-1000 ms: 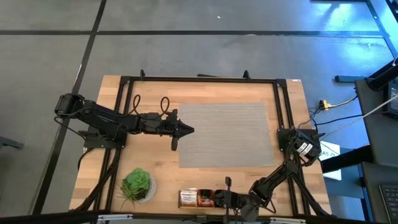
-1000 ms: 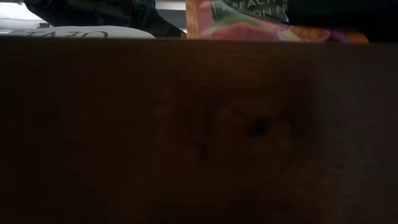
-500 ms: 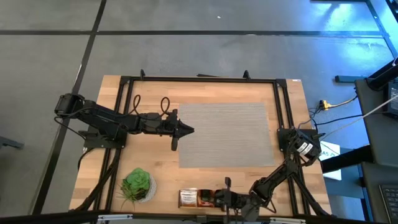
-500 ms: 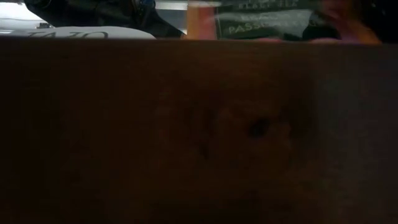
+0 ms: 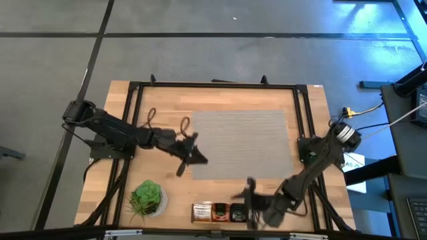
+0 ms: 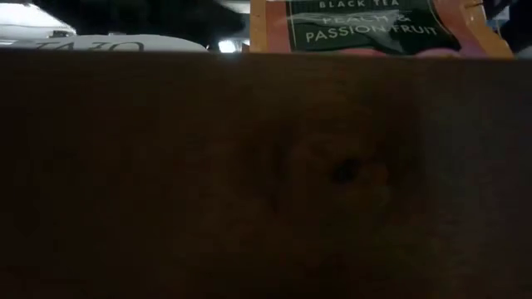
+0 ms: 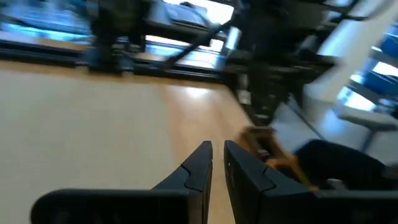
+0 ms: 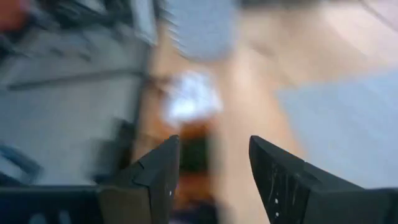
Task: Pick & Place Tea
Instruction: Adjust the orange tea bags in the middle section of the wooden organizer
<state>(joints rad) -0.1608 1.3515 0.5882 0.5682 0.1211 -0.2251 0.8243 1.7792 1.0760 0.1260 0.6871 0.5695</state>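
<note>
Wooden table (image 5: 220, 97), grey mat (image 5: 243, 143), tea sachets (image 5: 212, 213) at its near edge.
My right gripper (image 5: 251, 203) hovers beside them, jaws wide, empty; left gripper (image 5: 189, 155) narrow at the mat's edge. Sachets look light, thin, slippery: pinch one by an edge.

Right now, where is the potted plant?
In the high view, the potted plant stands at the table's near-left corner, left of the tea sachets along the near edge, below the left pincer.
</note>
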